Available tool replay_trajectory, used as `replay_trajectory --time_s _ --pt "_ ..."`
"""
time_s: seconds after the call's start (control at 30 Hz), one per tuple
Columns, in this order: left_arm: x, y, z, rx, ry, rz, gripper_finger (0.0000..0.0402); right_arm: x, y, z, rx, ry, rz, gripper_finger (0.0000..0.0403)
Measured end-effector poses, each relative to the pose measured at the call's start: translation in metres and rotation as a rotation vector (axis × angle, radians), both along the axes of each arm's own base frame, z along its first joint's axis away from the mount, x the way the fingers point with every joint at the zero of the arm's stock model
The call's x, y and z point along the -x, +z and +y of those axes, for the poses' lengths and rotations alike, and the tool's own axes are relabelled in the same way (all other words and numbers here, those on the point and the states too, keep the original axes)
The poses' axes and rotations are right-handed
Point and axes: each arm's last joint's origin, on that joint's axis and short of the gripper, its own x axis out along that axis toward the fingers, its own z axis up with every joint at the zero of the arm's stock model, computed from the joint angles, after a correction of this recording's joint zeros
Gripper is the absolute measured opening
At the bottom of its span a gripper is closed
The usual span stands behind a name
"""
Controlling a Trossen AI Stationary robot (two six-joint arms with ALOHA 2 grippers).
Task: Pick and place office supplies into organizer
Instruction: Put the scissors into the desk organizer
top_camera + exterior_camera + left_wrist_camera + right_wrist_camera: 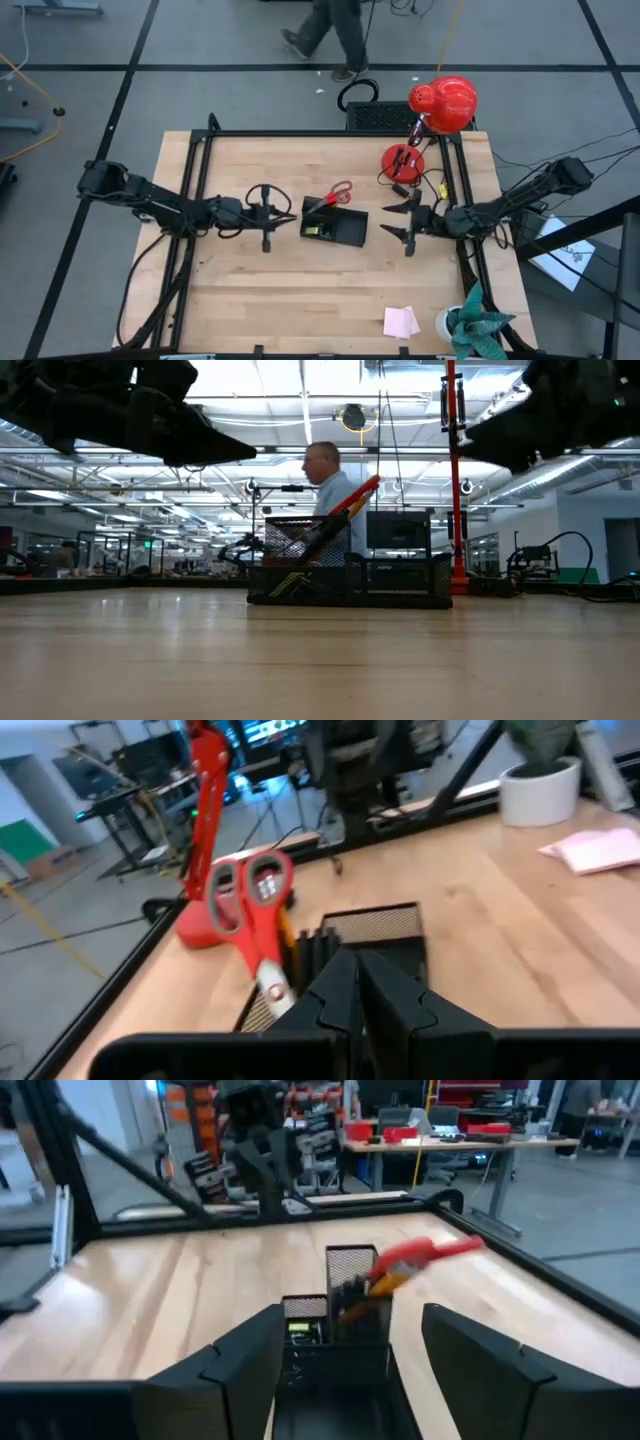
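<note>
Organizer (336, 226), a black mesh desk tray, is sitting near the middle of the wooden table (300, 300), between the two grippers and apart from both. Going near to far in the high view: bare wood is lying open across the near half, with only a pink sticky-note pad (401, 321) and a potted plant (470, 328) sitting near the near right corner, well apart from the tray. Red-handled scissors (335, 194) are standing tilted in the tray's tall far-left compartment, handles sticking out above the rim; dark pens are standing with them, and small items are lying in the low front section. Beyond, a red desk lamp (442, 103) is standing by the far right edge.

No writing is readable anywhere.

Left gripper (266, 214) is hovering just left of the tray, fingers pressed together and holding nothing. Right gripper (409, 221) is hovering to the tray's right, fingers spread wide apart and empty, pointing at the tray. A person (330, 30) is walking past beyond the table.
</note>
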Motion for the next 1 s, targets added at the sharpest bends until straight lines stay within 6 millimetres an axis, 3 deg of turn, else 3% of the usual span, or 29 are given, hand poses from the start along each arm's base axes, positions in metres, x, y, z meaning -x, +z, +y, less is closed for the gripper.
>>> replay_trajectory --time_s 0.2,0.47,0.67,0.8,1.0 --pt "-0.001 -0.001 0.009 -0.021 0.073 0.006 0.0026 -0.038 0.024 0.015 0.085 -0.001 0.053 0.0225" --pt "0.000 -0.007 0.017 0.005 0.115 0.065 0.0026 -0.090 0.015 0.035 0.403 -0.031 0.309 0.0216" --pt "0.000 -0.008 0.017 -0.010 0.115 0.085 0.0026 -0.107 0.025 0.046 0.615 -0.168 0.380 0.0216" --pt "0.000 -0.008 0.017 -0.011 0.115 0.077 0.0026 -0.110 0.048 0.047 0.549 -0.341 0.290 0.0212" --pt "0.000 -0.008 0.017 -0.001 0.117 0.082 0.0026 -0.107 0.068 0.037 0.202 -0.396 0.100 0.0203"
